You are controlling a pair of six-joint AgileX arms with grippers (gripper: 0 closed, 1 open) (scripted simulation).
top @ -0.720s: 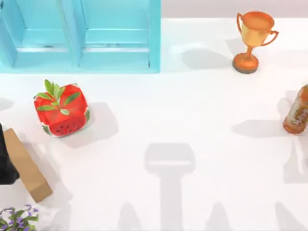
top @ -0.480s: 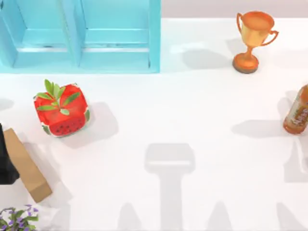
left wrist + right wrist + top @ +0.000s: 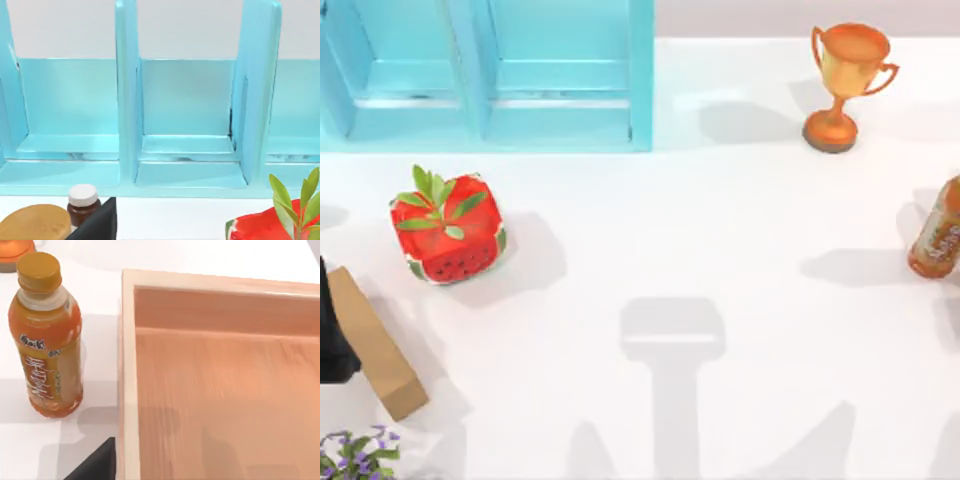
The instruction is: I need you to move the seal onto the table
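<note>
The seal is out of view. The table (image 3: 720, 230) is the broad white surface. A black corner of my left gripper (image 3: 97, 225) juts into the left wrist view, which faces the light-blue cabinet (image 3: 187, 125); its open shelves hold nothing. In the right wrist view, a black corner of my right gripper (image 3: 95, 465) hangs beside a pale wooden tray (image 3: 127, 365) and an orange drink bottle (image 3: 47, 340). Arm shadows fall across the table's front edge.
A watermelon cube (image 3: 447, 228) sits left of centre, a long tan slab box (image 3: 375, 345) and a black shape (image 3: 332, 335) at the left edge. A flower sprig (image 3: 355, 455), a gold trophy (image 3: 845, 85), a brown jar (image 3: 82, 202) and a bread loaf (image 3: 32, 225) stand around.
The arm shadows at the front right of the table have shifted and slanted to the right. The objects on the table have not moved.
</note>
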